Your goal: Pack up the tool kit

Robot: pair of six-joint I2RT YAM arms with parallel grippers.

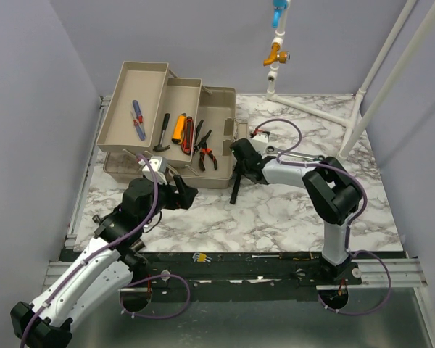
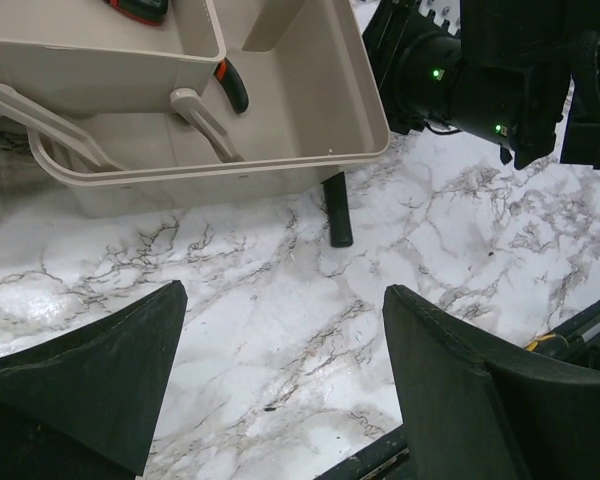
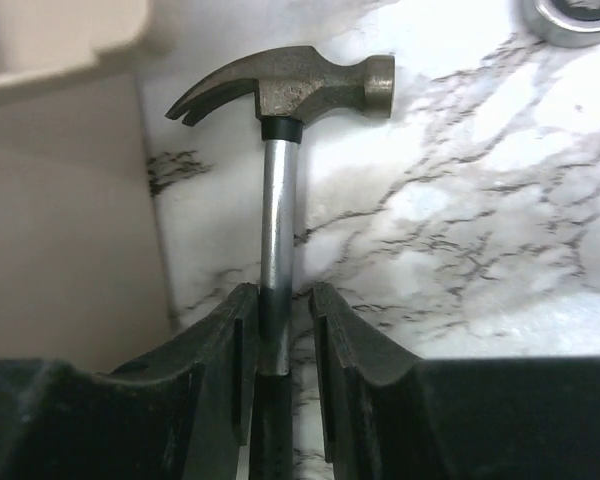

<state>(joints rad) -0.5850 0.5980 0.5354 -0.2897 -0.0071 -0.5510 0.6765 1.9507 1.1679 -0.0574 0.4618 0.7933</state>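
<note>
Just off the toolbox [image 3: 70, 200] edge, right gripper [image 3: 283, 300] narrow astride hammer [image 3: 280, 90], grip unclear; left gripper [image 2: 282, 300] wide, empty, over marble [image 2: 460, 230].

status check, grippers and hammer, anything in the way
Left gripper open, empty, hovering. Right gripper jaws astride hammer shaft, not yet clamped. Toolbox wall close beside hammer, nothing on top of it.

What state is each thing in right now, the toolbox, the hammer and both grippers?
Toolbox: open, trays fanned out.
Hammer: lying flat on the table beside the toolbox.
Left gripper: open, empty, above the table.
Right gripper: jaws straddle the hammer's handle; grip unclear.
</note>
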